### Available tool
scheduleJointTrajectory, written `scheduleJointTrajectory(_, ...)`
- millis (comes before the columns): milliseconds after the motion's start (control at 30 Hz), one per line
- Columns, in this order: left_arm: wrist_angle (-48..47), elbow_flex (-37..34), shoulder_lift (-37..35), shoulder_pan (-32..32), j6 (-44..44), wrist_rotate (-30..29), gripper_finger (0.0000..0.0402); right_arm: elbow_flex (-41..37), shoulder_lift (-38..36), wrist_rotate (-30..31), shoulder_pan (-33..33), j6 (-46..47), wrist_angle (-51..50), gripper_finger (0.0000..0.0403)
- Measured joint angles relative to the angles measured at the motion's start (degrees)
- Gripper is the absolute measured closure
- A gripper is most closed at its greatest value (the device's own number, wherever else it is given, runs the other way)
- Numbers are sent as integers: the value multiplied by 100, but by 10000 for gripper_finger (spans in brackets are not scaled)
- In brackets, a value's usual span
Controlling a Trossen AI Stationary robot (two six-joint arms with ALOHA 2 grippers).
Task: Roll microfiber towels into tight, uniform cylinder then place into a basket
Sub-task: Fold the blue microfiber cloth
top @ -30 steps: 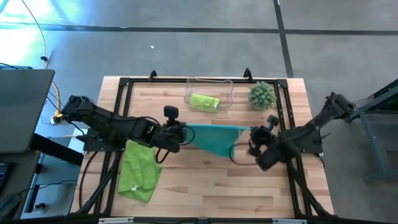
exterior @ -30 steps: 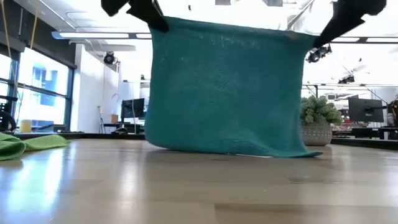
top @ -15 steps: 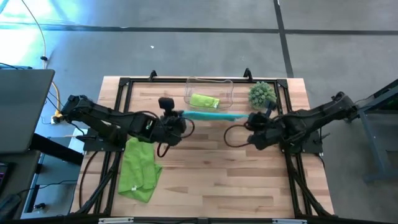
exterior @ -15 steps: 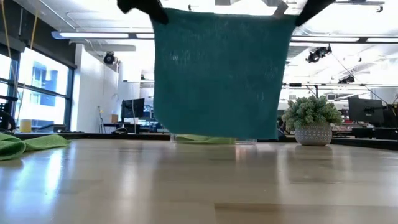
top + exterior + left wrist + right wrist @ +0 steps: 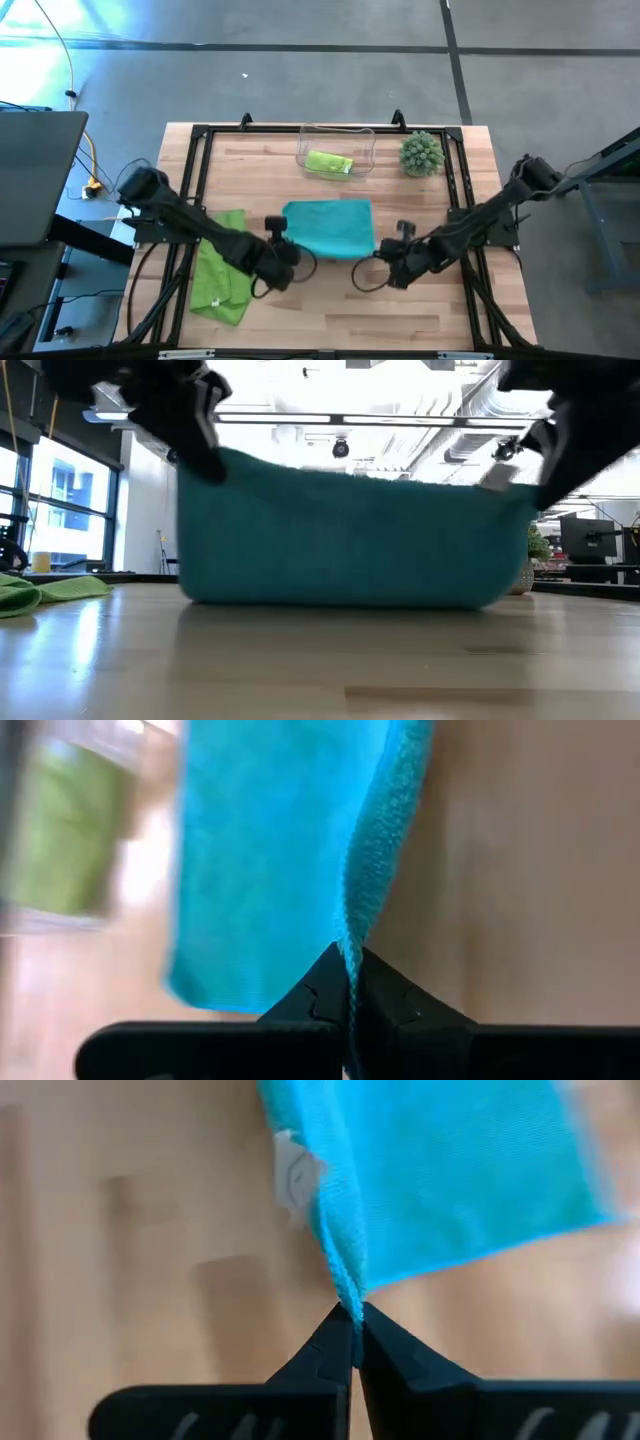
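A teal microfiber towel [image 5: 327,228] lies spread at the table's middle, its far part flat on the wood and its near edge raised. My left gripper [image 5: 283,254] is shut on its near left corner, and my right gripper [image 5: 386,266] is shut on its near right corner. In the low view the towel [image 5: 350,535] spans from my left gripper [image 5: 205,455] to my right gripper [image 5: 540,485]. The clear basket [image 5: 362,150] at the far edge holds a rolled lime green towel [image 5: 328,163]. Another lime green towel [image 5: 222,268] lies flat at the near left. My left gripper pinches the teal towel's near left corner [image 5: 349,952] between its two fingers, slanting down from the near left. The corner is lifted off the table while the far part lies on it. My right gripper pinches the near right corner [image 5: 346,1302] between its two fingertips, slanting down from the near right. That corner is raised too, and the near edge [image 5: 370,475] runs stretched between the two holds.
A round spiky green plant ball [image 5: 421,153] stands at the far right, beside the basket. A black frame [image 5: 190,160] runs along the table's edges. Bare wood [image 5: 330,310] lies between the grippers and the near edge.
Both grippers swung up and toward the far edge with the towel hanging upright, then came back toward the near edge and down. The towel, lifted clear half a second ago, now has its far part laid flat on the table. Both grippers stayed shut on its corners.
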Motion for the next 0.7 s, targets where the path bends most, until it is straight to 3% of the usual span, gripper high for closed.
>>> scheduleJointTrajectory(133,295,-1,386,-233,-409,568,401,-45,166,-718,16,-23,431,403)
scheduleJointTrajectory(367,467,4,460,-363,-783,1286,401,-30,192,-1415,-6,-501,1299,403)
scheduleJointTrajectory(700,159,5,464,-25,-389,246,401,-26,192,-231,-459,-413,662,403)
